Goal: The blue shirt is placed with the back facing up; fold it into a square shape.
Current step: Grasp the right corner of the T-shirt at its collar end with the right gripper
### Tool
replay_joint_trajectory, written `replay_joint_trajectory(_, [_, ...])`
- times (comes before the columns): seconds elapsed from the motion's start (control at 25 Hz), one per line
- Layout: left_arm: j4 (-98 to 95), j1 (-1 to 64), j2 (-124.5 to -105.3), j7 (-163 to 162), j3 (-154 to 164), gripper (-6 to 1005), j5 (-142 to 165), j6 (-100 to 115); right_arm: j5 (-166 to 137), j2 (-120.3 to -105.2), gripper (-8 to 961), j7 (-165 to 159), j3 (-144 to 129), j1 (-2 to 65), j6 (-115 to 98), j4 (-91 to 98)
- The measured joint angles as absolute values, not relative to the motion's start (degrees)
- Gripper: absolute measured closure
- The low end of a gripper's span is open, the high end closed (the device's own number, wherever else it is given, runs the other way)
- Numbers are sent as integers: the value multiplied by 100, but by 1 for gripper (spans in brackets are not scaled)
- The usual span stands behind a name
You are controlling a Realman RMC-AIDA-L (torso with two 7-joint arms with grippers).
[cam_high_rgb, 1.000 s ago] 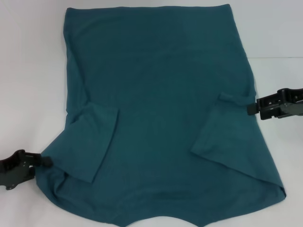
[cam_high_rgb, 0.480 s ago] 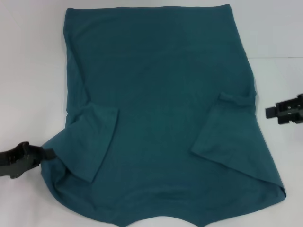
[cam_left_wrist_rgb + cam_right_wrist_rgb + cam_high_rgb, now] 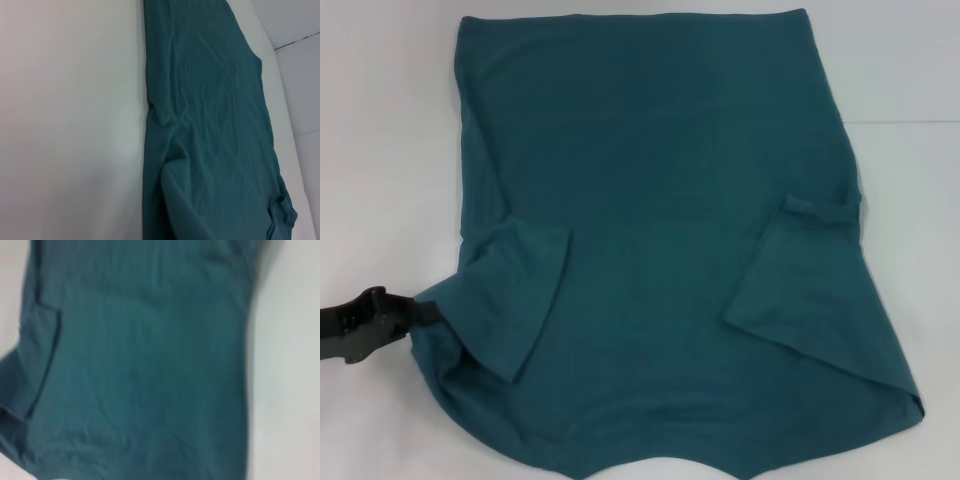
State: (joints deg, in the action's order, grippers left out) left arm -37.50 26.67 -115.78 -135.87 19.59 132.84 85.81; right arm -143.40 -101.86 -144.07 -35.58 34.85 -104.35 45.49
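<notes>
Blue shirt (image 3: 660, 230) — soft, sleeves infolded

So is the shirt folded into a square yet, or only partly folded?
Only partly: the blue shirt has both sleeves turned in over its body, which lies spread long. The left gripper is at its edge.

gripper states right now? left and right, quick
Left tool: at the blue shirt's left edge near the folded sleeve; shut.
Right tool: not in view.
</notes>
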Motion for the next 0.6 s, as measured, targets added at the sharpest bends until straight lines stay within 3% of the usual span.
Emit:
replay_joint_trajectory(0.2, [-3715,2721,-11576,-13609,1959,1000,13299,8518,-14575,-10293,358,-14121,-3596,3416,-10420,4542])
replay_joint_trajectory(0.6, [-3693,2705,-11584,-13630,1949,1001,13274,8507,-14959,-10711,358,-13833,-3761,3540,-10070,4526])
